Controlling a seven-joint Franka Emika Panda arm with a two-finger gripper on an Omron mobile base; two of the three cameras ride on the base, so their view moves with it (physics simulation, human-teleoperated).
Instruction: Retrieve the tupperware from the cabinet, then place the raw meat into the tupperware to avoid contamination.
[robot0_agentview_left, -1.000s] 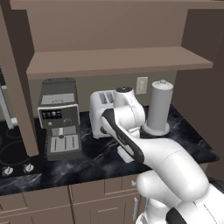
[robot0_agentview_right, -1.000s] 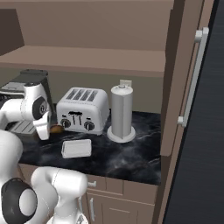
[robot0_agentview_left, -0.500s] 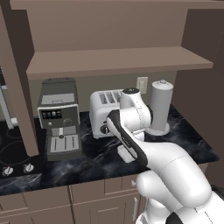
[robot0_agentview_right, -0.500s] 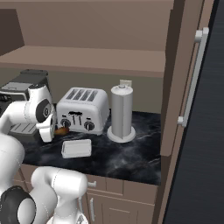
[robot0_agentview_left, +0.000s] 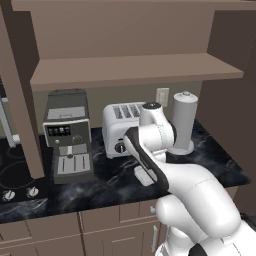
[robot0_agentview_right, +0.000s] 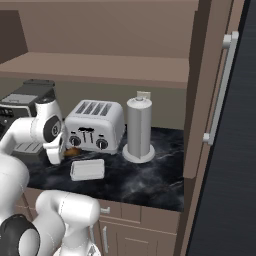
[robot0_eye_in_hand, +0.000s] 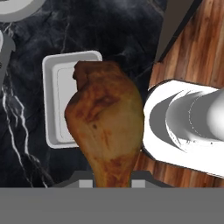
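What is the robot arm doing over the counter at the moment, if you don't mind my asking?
The gripper is shut on the raw meat, an orange-brown drumstick, and holds it in the air above the dark counter. The white tupperware already sits on that counter in front of the toaster, open and empty. In the hand view the meat hangs partly over the container, so the drop into it is not yet done.

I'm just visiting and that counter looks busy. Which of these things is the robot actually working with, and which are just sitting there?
Working with:
- raw meat, held in the gripper
- tupperware, on the counter

Just sitting there:
- cabinet, open above
- toaster
- coffee machine
- grey cylinder
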